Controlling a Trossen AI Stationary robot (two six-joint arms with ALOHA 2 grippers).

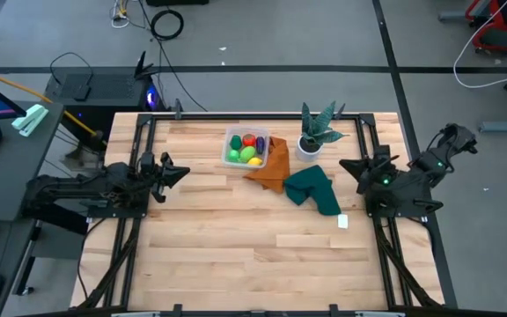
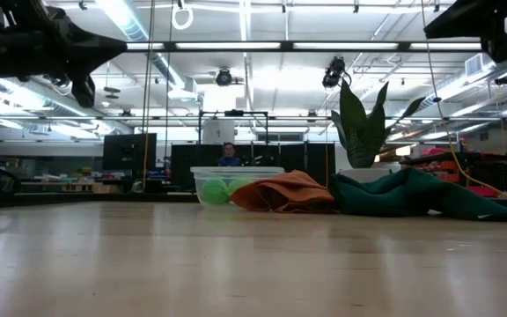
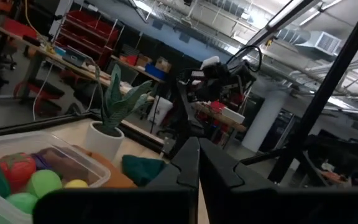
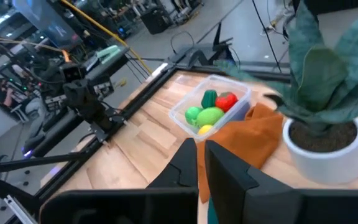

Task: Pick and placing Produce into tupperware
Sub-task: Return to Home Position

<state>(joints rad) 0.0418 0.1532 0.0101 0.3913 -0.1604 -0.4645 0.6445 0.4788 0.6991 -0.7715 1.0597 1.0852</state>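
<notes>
Closest to the left wrist lens, the left gripper (image 3: 199, 146) has its two dark fingers (image 3: 187, 171) pressed together with only a hairline seam between them, and nothing is caught there. The right gripper (image 4: 201, 146) looks the same in its own wrist view: fingers (image 4: 224, 167) closed to a thin slit, holding nothing.

From above, each gripper hangs over bare wood at its own side of the table (image 1: 236, 246), pointing inward. In the low view both arms sit high in the picture, clear of the tabletop.

The tupperware (image 1: 228, 141) stands between the grippers, toward the far edge of the table, apart from both and somewhat nearer the left one. All the produce lies inside it: a red piece (image 4: 227, 101), green pieces (image 4: 193, 114), a yellow piece (image 4: 205, 129) and a dark purple piece (image 1: 260, 144).

An orange cloth (image 1: 271, 167) touches the container on its right-arm side. A dark green cloth (image 1: 315, 189) lies beside that. A potted plant (image 1: 317, 123) in a white pot (image 1: 309, 148) stands just behind the cloths.

A small white tag (image 1: 342, 222) lies near the green cloth, too small to read.
</notes>
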